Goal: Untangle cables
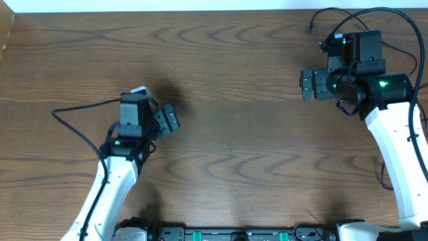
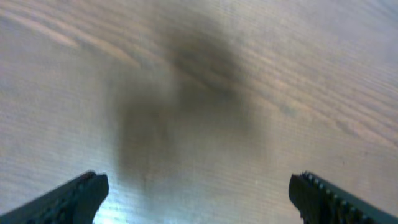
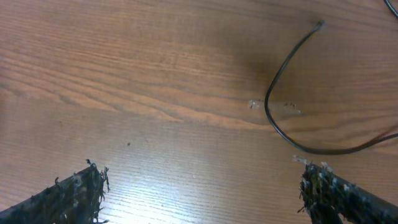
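Right tool (image 3: 202,186) is spread wide and empty over bare bench (image 3: 124,81). Left tool (image 2: 199,186) is also wide, holds nothing and sits well apart from the work. Only one cable (image 3: 266,107) is visible: a thin, glossy black cord of round section, lying in an open curve off to the right tool's right, with a small plug tip (image 3: 320,25) at the far end. No knot shows. I'd shift right over mid-curve, pinch low and skip the tip. Bench is smooth wood-grain; pads (image 3: 81,193) look frayed.
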Tool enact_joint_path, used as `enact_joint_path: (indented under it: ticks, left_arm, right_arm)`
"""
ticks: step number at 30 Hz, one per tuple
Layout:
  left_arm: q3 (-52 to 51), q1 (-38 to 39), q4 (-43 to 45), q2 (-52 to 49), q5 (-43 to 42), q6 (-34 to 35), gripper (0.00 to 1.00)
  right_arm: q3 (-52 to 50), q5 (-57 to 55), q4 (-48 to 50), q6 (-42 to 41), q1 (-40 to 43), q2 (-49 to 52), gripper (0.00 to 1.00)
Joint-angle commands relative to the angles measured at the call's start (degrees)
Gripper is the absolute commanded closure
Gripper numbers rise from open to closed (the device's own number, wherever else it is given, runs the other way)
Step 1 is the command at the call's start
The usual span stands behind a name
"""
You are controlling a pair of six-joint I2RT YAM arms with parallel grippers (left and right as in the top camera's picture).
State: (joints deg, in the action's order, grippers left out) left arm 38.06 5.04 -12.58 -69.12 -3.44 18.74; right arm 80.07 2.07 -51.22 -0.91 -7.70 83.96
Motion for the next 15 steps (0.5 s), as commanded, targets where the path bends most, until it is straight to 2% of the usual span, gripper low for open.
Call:
enact_joint_path:
  ticks: [1,7,11,15]
  left_arm:
    - [-4.72,0.07,8.13,3.76,2.62,-5.9,0.02]
    - [-15.8,0.07,28.87,9.68,2.6,-13.9,0.02]
    - [-21.49,0.07,38.23,13.35,2.62,-14.32,0.02]
    - [-25.18,0.07,43.28,17.35,2.6,-16.06,0.02]
  right_arm:
    - [0.2,0.22,-0.02,-0.76,-0.22,-0.33,0.01]
    - [0.2,0.22,-0.02,-0.76,-0.22,-0.33,0.01]
    - [0.2,0.22,-0.02,-0.76,-0.22,-0.33,0.01]
    - [0.2,0.22,-0.02,-0.76,-0.22,-0.33,0.01]
